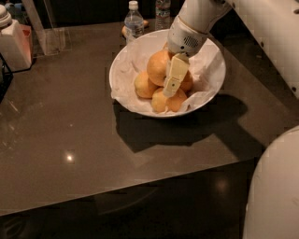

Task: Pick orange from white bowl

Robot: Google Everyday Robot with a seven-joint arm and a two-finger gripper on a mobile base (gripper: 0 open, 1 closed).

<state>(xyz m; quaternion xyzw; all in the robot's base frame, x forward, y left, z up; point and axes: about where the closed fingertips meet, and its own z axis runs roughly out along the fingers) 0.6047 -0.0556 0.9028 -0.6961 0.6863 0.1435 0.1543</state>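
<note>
The white bowl (210, 88) lined with crumpled white paper sits on the dark table, right of centre and towards the back. The orange (157, 65), the largest fruit, lies on top of several smaller, paler fruits (144, 85) in the bowl. My gripper (171, 83) reaches down into the bowl from the upper right and rests against the right side of the orange. Its cream tip points down over the smaller fruits.
Two water bottles (134, 21) (162, 8) stand just behind the bowl. A white container (13, 41) and a clear plastic stand (49, 32) are at the back left. The table's front edge (140, 184) runs below. My white body (275, 186) fills the lower right.
</note>
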